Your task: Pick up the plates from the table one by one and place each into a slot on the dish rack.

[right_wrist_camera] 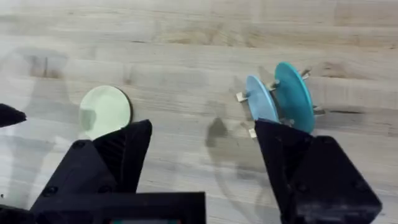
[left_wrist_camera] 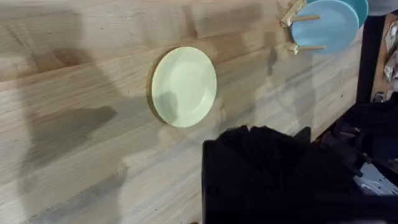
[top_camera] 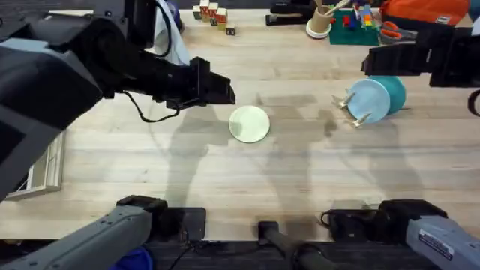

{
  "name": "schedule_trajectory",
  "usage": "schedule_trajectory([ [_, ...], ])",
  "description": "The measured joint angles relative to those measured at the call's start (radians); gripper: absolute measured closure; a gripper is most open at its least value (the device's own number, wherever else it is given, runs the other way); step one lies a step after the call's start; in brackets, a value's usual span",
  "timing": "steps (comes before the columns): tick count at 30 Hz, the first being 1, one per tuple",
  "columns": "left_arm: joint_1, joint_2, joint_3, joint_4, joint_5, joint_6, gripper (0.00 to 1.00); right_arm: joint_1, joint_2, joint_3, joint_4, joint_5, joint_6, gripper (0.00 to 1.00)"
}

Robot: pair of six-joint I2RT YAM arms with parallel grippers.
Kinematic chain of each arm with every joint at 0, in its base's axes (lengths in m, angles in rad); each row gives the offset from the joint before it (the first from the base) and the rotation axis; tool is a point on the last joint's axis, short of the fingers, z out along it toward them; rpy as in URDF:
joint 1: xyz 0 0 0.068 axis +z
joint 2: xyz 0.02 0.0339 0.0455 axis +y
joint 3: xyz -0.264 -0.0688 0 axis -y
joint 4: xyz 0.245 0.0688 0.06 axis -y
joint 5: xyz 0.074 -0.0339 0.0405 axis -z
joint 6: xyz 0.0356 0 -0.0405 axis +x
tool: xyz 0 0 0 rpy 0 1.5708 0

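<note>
Cream plate (top_camera: 248,124) laid flat on table (top_camera: 150,165); two blue plates (top_camera: 369,99) slotted in rack (top_camera: 349,111); right gripper (right_wrist_camera: 202,155) fingers spread, left gripper (top_camera: 217,90) fingers not discernible

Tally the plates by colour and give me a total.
Cream-yellow plate, flat on the table: 1
Light blue plate, standing in the dish rack: 1
Teal plate, standing in the dish rack: 1
Total: 3

The light blue plate (top_camera: 369,98) hides most of the teal plate (top_camera: 394,91) and the dish rack (top_camera: 352,109).
</note>
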Motion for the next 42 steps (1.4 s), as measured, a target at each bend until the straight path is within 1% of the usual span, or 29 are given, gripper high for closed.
schedule_trajectory([
  [9, 0.0, 0.051, 0.0, 0.005, 0.002, 0.044, 0.961, 0.0, 0.0, 0.0, 0.0, 0.0, 0.0, 0.007],
  [17, 0.0, 0.116, 0.0, 0.01, -0.012, 0.054, 0.96, 0.0, 0.0, 0.0, 0.0, 0.0, 0.0, 0.006],
  [22, 0.0, 0.131, 0.0, 0.024, -0.026, 0.06, 0.959, 0.0, 0.0, 0.0, 0.0, 0.0, 0.0, 0.007],
  [30, 0.0, 0.165, 0.0, 0.05, -0.026, 0.07, 0.959, 0.0, 0.0, 0.0, 0.0, 0.0, 0.0, 0.008],
  [42, 0.0, 0.246, 0.0, 0.074, 0.016, 0.098, 0.957, 0.0, 0.0, 0.0, 0.0, 0.0, 0.0, 0.007],
])
